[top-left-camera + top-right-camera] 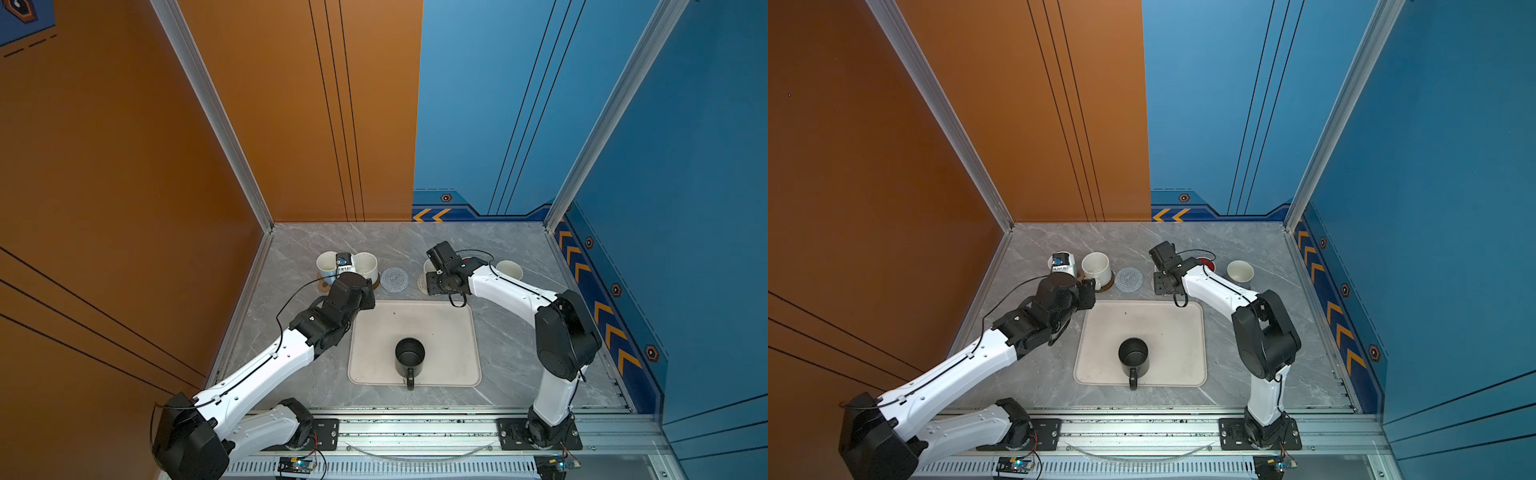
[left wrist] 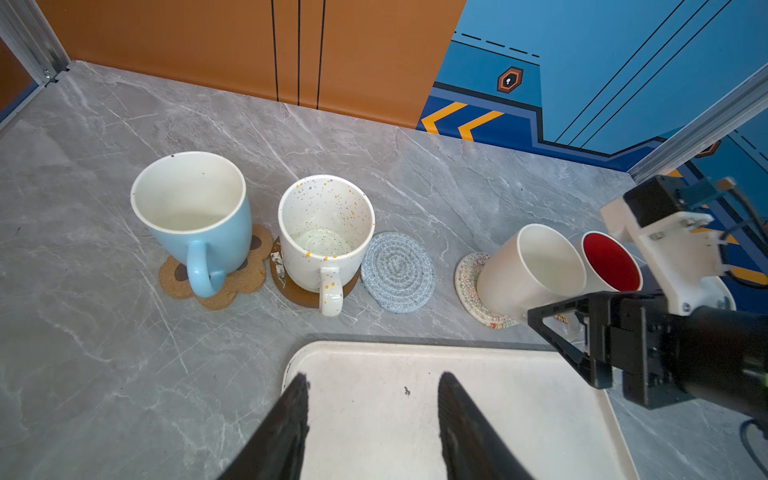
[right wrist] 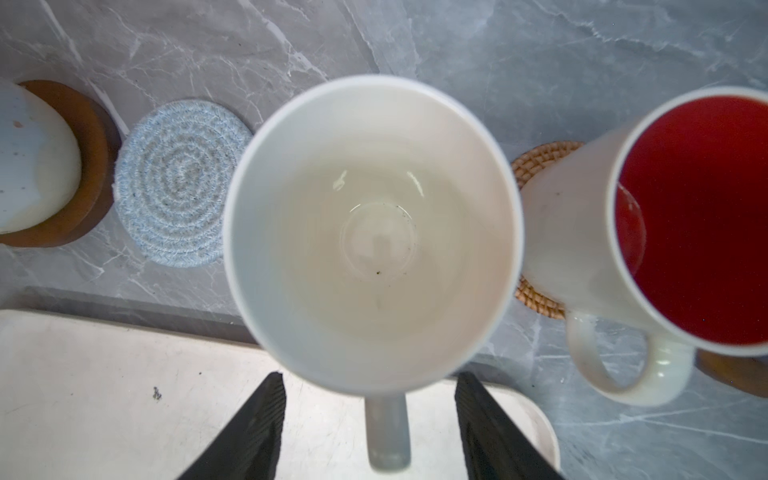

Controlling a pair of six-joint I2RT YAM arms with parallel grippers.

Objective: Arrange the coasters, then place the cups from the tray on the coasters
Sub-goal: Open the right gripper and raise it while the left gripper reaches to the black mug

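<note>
- Left gripper (image 2: 372, 378): jaws apart, empty, above tray (image 2: 498, 374).
- Right gripper (image 3: 370, 374): released, fingers either side of the handle of pale mug (image 3: 374, 232), not touching; it stands on white coaster (image 2: 467, 274).
- Black mug (image 1: 409, 355): on tray.
- Grey-blue coaster (image 2: 397, 272): beside speckled mug (image 2: 326, 232).

1 cup (image 1: 409, 353) stands in the tray (image 1: 449, 328); behind it, 1 bare coaster (image 1: 395, 279) lies between 2 cups (image 2: 326, 232) (image 2: 528, 270).

Glossy glazed pale mug (image 3: 374, 232), woven grey-blue coaster (image 3: 183, 183) (rough, ropy), matt tray (image 3: 83, 395), smooth marbled tabletop (image 3: 582, 62)
</note>
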